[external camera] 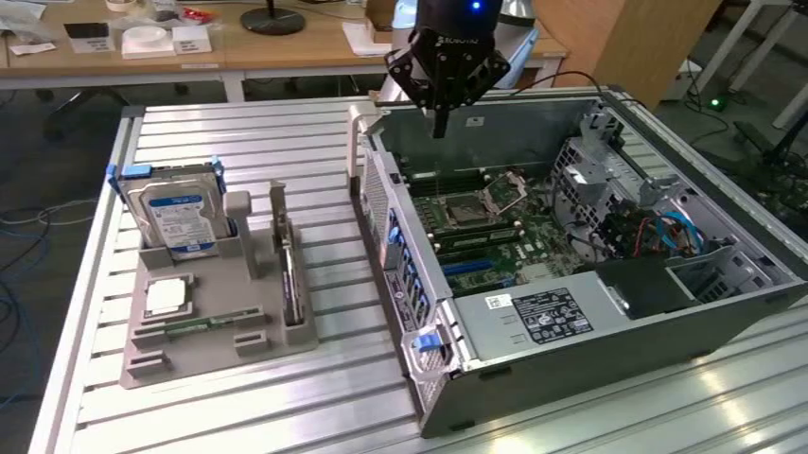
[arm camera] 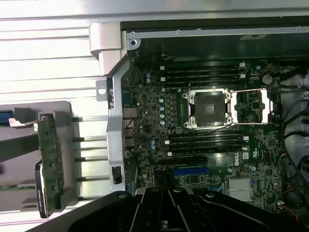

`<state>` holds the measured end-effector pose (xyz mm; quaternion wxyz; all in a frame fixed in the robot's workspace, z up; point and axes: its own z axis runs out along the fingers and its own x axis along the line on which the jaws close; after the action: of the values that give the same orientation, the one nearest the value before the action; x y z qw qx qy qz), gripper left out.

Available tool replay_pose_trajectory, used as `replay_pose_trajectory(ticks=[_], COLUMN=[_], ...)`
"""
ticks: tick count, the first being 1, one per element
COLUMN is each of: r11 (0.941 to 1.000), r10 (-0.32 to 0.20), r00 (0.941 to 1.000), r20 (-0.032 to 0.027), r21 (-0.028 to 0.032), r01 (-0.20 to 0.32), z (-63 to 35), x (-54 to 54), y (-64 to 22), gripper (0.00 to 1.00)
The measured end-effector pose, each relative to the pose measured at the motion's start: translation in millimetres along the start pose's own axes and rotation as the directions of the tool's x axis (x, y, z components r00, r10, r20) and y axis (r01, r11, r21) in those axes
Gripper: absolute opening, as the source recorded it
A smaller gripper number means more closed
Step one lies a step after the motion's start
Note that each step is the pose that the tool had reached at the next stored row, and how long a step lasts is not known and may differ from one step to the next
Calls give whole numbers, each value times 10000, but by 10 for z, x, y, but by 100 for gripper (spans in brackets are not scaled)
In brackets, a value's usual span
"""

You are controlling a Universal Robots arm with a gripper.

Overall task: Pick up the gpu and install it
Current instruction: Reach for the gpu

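Pick-up and installation both remain to be done, as far as can be judged. The gpu [external camera: 291, 274] stands edge-on in the grey holder [external camera: 189, 359] on the surface [external camera: 253, 132], near the hard drive [external camera: 184, 213] and apart from the open computer case [external camera: 606, 312], and the blue expansion slot [arm camera: 190, 170] is vacant. The hand [external camera: 440, 128] hangs over the case's far corner, fingers together and gripping nothing. The case's white label [external camera: 546, 315] and the drive's blue label carry print that cannot be read.

The claw [external camera: 440, 128] hangs pointing straight down, fully closed.
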<state>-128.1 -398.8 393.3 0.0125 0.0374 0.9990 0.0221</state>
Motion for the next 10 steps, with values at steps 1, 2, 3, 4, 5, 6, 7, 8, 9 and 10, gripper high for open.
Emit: replay_pose_trajectory(ticks=[1,2,3,4,5,6,7,8,9,10], r11=[10000,10000,10000,10000,10000,10000,10000,10000,10000,10000], r10=[0,1,-1,-1,-1,-1,0,0,0,0], r00=[10000,10000,10000,10000,10000,10000,10000,10000,10000,10000], r20=[0,1,1,0,1,1,1,1,1,1], r21=[0,-1,0,0,-1,-1,0,0,-1,0], r01=[0,-1,1,1,1,1,0,0,0,0], z=[0,-1,-1,-2,-2,-3,-4,-4,-4,-5], x=[18,36,56,75,95,116,137,158,178,200], y=[-1,-2,-4,-6,-7,-9,-10,-12,-13,-15], gripper=[11,11,11,11,11,11,11,11,11,11])
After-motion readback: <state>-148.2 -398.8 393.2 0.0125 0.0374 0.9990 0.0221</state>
